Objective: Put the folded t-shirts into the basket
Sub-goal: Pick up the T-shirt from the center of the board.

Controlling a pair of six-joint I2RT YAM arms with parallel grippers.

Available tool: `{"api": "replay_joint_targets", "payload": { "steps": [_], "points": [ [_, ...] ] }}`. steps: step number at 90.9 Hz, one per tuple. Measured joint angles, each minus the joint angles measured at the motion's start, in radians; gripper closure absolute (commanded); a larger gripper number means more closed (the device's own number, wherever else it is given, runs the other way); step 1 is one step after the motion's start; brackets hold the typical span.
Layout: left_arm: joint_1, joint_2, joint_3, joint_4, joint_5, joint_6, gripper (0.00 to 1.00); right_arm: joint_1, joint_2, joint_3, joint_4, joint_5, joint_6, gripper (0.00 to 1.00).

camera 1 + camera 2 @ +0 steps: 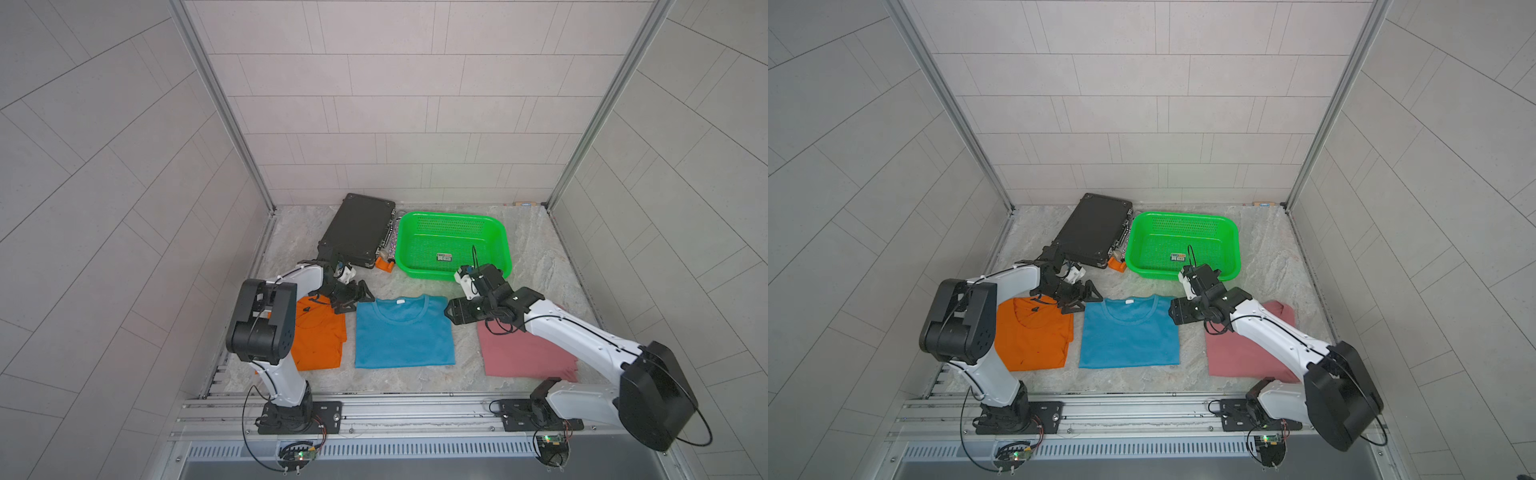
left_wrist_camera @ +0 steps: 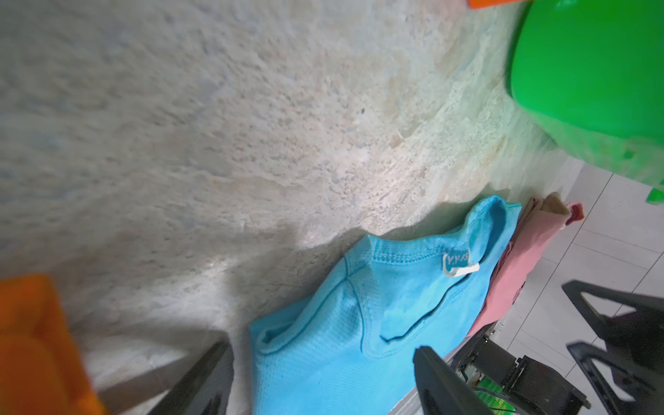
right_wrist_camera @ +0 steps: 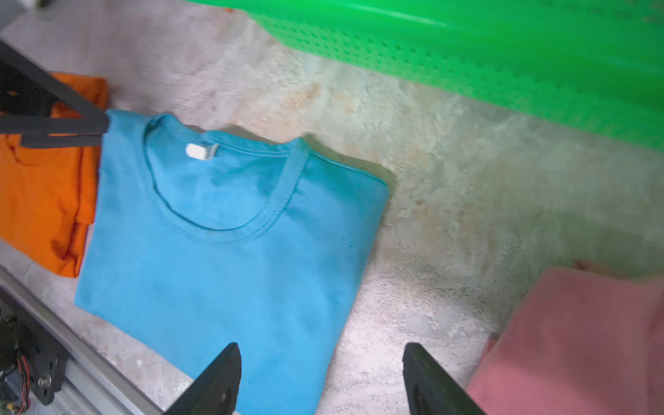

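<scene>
**Left fingers** (image 2: 208, 381): spread apart, nothing between them. In both top views they sit at the upper left corner of the blue t-shirt (image 1: 403, 336), over the gap between it and the orange t-shirt (image 1: 318, 340). Whether they touch the cloth cannot be told.

**Right fingers** (image 3: 219, 377): spread wide, nothing held. In both top views they sit at the blue t-shirt's upper right corner, between it and the pink t-shirt (image 1: 515, 353). In the right wrist view the blue shirt's right edge and bare surface show in the gap between them.

**Blue t-shirt**: folded rectangle, collar and white tag toward the top of the frame. It lies flat on the surface (image 1: 540, 257) at centre of a top view, between the two sets of fingers.

**Orange t-shirt**: folded, just left of the blue one. Its left part is hidden under the left arm.

**Pink t-shirt**: folded, right of the blue one with a strip of bare surface between. The right arm crosses over it.

**Basket** (image 1: 451, 215): green, perforated, label on its floor, no shirt inside. It stands above the blue and pink shirts in the frame, apart from them, and the right wrist overlaps its lower rim.

**Black case** (image 1: 357, 228): closed, tilted, just left of the basket.

**Orange block** (image 1: 384, 264): small, at the case's lower right corner, beside the basket.
</scene>
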Motion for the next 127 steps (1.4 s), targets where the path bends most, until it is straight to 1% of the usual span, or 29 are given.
{"api": "replay_joint_targets", "payload": {
  "steps": [6, 10, 16, 22, 29, 35, 39, 45, 56, 63, 72, 80, 85, 91, 101, 109, 120, 127],
  "points": [
    [-0.003, -0.010, 0.000, -0.006, -0.019, 0.014, 0.19, 0.021, -0.078, -0.044, 0.006, 0.007, -0.034, 0.24],
    [-0.006, -0.018, 0.000, -0.008, -0.032, 0.024, 0.19, 0.025, -0.117, -0.075, 0.024, 0.021, -0.044, 0.19],
    [-0.010, -0.029, 0.000, -0.010, -0.055, 0.038, 0.19, 0.025, -0.154, -0.125, 0.068, 0.059, -0.040, 0.19],
    [-0.013, -0.029, 0.003, -0.010, -0.081, 0.043, 0.19, 0.024, -0.144, -0.147, 0.103, 0.088, -0.023, 0.20],
    [-0.018, -0.021, 0.004, -0.010, -0.101, 0.039, 0.20, 0.019, -0.084, -0.132, 0.134, 0.112, 0.035, 0.22],
    [-0.024, -0.014, 0.005, -0.006, -0.104, 0.027, 0.22, 0.003, -0.010, -0.099, 0.153, 0.078, 0.108, 0.30],
    [-0.028, -0.014, 0.004, -0.001, -0.103, 0.014, 0.24, -0.007, 0.030, -0.089, 0.186, 0.045, 0.151, 0.31],
    [-0.032, -0.014, -0.006, 0.018, -0.093, -0.005, 0.30, -0.020, 0.063, -0.106, 0.254, -0.002, 0.228, 0.30],
    [-0.034, -0.016, -0.032, 0.058, -0.060, -0.029, 0.36, -0.031, 0.054, -0.211, 0.365, -0.063, 0.362, 0.30],
    [-0.037, -0.015, -0.048, 0.088, -0.043, -0.049, 0.45, -0.052, 0.059, -0.253, 0.388, -0.090, 0.414, 0.30],
    [-0.039, -0.007, -0.063, 0.126, -0.018, -0.066, 0.47, -0.097, 0.094, -0.265, 0.415, -0.129, 0.451, 0.28],
    [-0.039, 0.010, -0.063, 0.157, 0.019, -0.084, 0.48, -0.129, 0.156, -0.261, 0.453, -0.160, 0.465, 0.27],
    [-0.039, 0.020, -0.064, 0.176, 0.040, -0.094, 0.54, -0.138, 0.178, -0.253, 0.479, -0.173, 0.468, 0.27],
    [-0.039, 0.032, -0.068, 0.197, 0.060, -0.104, 0.64, -0.153, 0.205, -0.247, 0.513, -0.192, 0.468, 0.27],
    [-0.039, 0.050, -0.076, 0.218, 0.069, -0.109, 0.85, -0.187, 0.233, -0.250, 0.576, -0.214, 0.475, 0.27],
    [-0.039, 0.063, -0.082, 0.224, 0.072, -0.118, 0.99, -0.209, 0.238, -0.264, 0.613, -0.229, 0.479, 0.29],
    [-0.041, 0.065, -0.082, 0.226, 0.079, -0.112, 1.00, -0.220, 0.247, -0.270, 0.644, -0.243, 0.482, 0.30],
    [-0.043, 0.065, -0.082, 0.225, 0.080, -0.107, 1.00, -0.224, 0.246, -0.280, 0.660, -0.249, 0.480, 0.32]
  ]
}}
